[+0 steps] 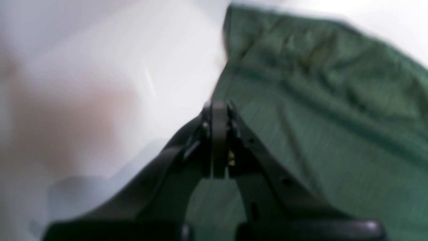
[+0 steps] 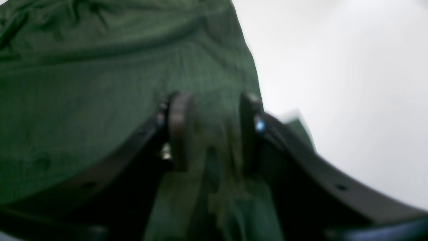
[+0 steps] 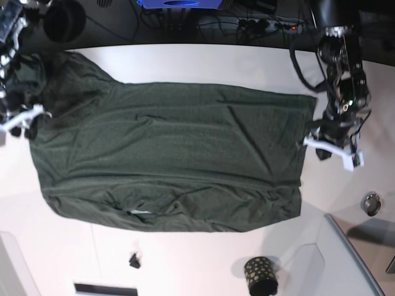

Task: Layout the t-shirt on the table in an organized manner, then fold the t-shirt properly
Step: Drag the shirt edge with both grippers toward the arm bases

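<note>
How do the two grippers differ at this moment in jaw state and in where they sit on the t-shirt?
The left gripper has its jaws pressed together, while the right gripper shows a clear gap with green cloth lying in it. In the base view the left gripper works at that view's right edge of the t-shirt; the right gripper is at the opposite, bunched end. Both are black and at the shirt's borders over the white table.
</note>
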